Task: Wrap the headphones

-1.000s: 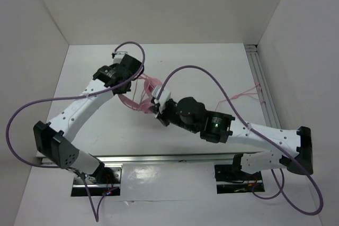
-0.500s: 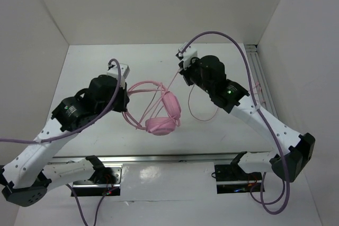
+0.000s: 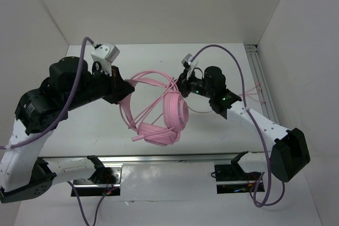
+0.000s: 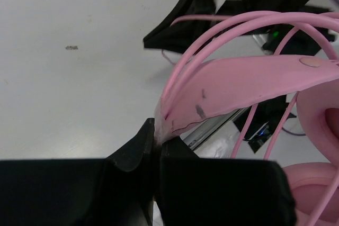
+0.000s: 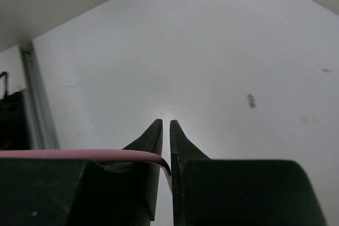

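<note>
Shows the headphones (image 3: pixel 172 115) (image 4: pixel 275 75) lifted off the tabletop (image 3: pixel 148 59), mid-scene between the two arms. Pink throughout: two round padded earcups (image 3: pixel 156 133) hanging at the near side, one tipped toward the right, the other below it and nearer. Joined by thin wire hoops arching to the far left, with a flat band (image 4: pixel 238 80) beneath them. Bears two dark smudges near that band's left end and a round stud toward its right; not legible as letters. Pinched at the band's left end by the left fingers (image 3: pixel 123 89) (image 4: pixel 135 149), pressed together on it, the pink edge wedged in the slit between them. Trails a thin cord (image 5: pixel 79 155) off to the right. Nipped there by the right fingers (image 3: pixel 183 81) (image 5: pixel 151 141), all but pressed together, the cord bending down into the narrow gap; just right of the hoops' far end. Set over white tabletop flecked with a few small dark specks
</note>
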Controlling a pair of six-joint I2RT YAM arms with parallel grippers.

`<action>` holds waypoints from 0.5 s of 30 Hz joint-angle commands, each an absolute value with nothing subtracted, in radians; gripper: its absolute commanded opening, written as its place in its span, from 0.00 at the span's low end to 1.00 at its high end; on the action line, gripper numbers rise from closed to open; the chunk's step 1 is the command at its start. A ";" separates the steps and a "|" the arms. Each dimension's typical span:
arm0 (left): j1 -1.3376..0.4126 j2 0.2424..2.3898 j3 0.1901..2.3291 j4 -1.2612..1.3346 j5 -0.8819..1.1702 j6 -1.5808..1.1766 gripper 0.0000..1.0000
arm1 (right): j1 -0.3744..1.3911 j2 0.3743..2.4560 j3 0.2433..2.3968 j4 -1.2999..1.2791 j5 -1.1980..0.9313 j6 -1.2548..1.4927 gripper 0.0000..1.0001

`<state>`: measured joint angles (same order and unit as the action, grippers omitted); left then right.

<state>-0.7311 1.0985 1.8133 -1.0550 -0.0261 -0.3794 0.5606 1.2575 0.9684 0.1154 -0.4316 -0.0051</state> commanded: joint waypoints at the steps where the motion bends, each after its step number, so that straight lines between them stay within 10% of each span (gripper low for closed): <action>1: -0.736 1.100 1.920 -0.963 0.057 -0.482 0.00 | 0.612 1.307 0.878 0.490 -0.629 0.217 0.18; 15: -0.736 1.137 2.052 -0.962 -0.311 -0.813 0.00 | 0.742 1.687 0.750 0.985 -0.649 0.425 0.15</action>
